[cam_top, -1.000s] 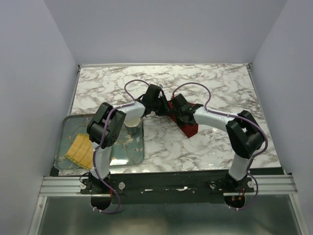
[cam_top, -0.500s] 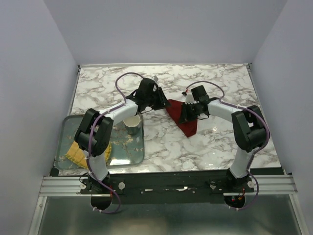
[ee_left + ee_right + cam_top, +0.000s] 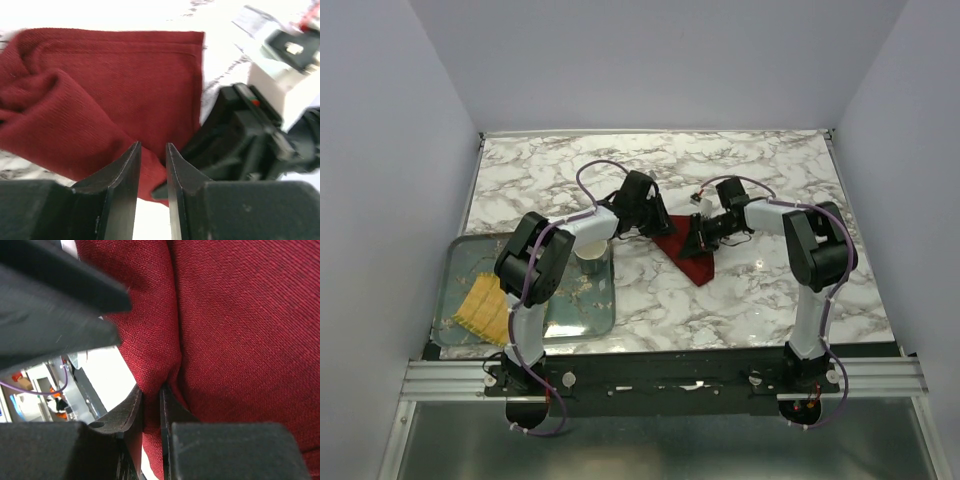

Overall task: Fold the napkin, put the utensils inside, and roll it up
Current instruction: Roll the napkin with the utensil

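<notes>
Right pincer (image 3: 151, 396) pinching napkin (image 3: 240, 340), forearm angled inward

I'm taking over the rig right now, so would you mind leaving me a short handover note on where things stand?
Right gripper: jaws shut on a fold of the napkin.
Left gripper: jaws almost closed at the napkin's edge; I cannot tell whether they pinch cloth.
Napkin: bunched in a rough triangle on the table, between the two grippers.
Utensils: none visible in any view.
Done: the fold is only under way.
Left: finish the fold, find the utensils and place them inside, roll it up.
</notes>
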Motion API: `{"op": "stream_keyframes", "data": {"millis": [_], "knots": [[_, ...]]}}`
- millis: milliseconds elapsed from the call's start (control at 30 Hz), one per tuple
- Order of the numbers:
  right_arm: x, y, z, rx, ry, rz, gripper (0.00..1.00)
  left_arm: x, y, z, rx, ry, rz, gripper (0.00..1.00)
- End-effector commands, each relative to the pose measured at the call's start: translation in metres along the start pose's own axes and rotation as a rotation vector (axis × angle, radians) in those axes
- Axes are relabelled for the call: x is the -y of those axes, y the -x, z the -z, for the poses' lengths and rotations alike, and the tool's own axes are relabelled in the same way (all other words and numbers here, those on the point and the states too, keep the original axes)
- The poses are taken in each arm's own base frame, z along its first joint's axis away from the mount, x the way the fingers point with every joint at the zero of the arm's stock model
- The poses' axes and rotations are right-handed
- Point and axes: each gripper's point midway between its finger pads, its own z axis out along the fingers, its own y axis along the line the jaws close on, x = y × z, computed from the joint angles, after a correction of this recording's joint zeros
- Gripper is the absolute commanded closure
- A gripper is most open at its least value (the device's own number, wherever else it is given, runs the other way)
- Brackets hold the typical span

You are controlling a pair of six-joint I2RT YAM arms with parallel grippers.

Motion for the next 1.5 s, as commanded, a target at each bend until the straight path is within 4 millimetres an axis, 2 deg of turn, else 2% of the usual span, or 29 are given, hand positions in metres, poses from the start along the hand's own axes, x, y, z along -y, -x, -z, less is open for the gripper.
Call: {"op": "stream_keyframes", "data": {"millis": [0, 167, 300, 433, 467, 500, 567, 600, 667, 700, 767, 900, 1167, 1333, 1467], "knots": [[0.031, -0.031, -0.001, -0.107, -0.111, -0.083, 0.86, -0.010, 0.013, -0.009, 0.024, 0.038, -0.008, 0.67], [0.038, -0.024, 0.009, -0.091, -0.203, -0.048, 0.82, -0.034, 0.004, -0.019, 0.007, 0.088, 0.002, 0.72], [0.035, -0.018, 0.021, -0.076, -0.301, 0.014, 0.75, -0.049, 0.001, -0.024, -0.002, 0.117, 0.008, 0.75], [0.018, -0.013, 0.030, -0.055, -0.435, 0.129, 0.66, -0.056, -0.003, -0.027, -0.015, 0.126, 0.012, 0.77], [0.013, -0.011, 0.033, -0.043, -0.467, 0.159, 0.61, -0.058, -0.005, -0.028, -0.019, 0.130, 0.015, 0.77], [0.012, -0.003, 0.043, -0.006, -0.547, 0.200, 0.58, -0.059, -0.004, -0.028, -0.019, 0.132, 0.015, 0.78], [-0.001, -0.002, 0.047, 0.015, -0.614, 0.252, 0.52, -0.062, -0.004, -0.029, -0.021, 0.137, 0.014, 0.78], [-0.002, 0.005, 0.057, 0.052, -0.694, 0.283, 0.51, -0.063, -0.005, -0.029, -0.023, 0.139, 0.017, 0.78], [-0.014, 0.003, 0.055, 0.066, -0.743, 0.342, 0.48, -0.066, -0.005, -0.030, -0.028, 0.141, 0.025, 0.79], [-0.009, 0.007, 0.064, 0.091, -0.834, 0.364, 0.46, -0.066, -0.006, -0.030, -0.028, 0.141, 0.023, 0.79], [-0.019, 0.008, 0.060, 0.109, -0.863, 0.418, 0.43, -0.067, -0.006, -0.031, -0.029, 0.139, 0.031, 0.79], [-0.017, 0.006, 0.052, 0.112, -0.953, 0.471, 0.39, -0.064, -0.006, -0.032, -0.035, 0.125, 0.039, 0.80], [-0.020, 0.008, 0.016, 0.127, -0.997, 0.553, 0.36, -0.067, -0.009, -0.032, -0.048, 0.123, 0.057, 0.80], [-0.005, 0.005, 0.004, 0.112, -1.032, 0.549, 0.37, -0.069, -0.008, -0.031, -0.049, 0.119, 0.073, 0.81], [0.011, 0.002, 0.007, 0.118, -1.095, 0.535, 0.38, -0.069, -0.009, -0.031, -0.056, 0.108, 0.083, 0.81]]}}
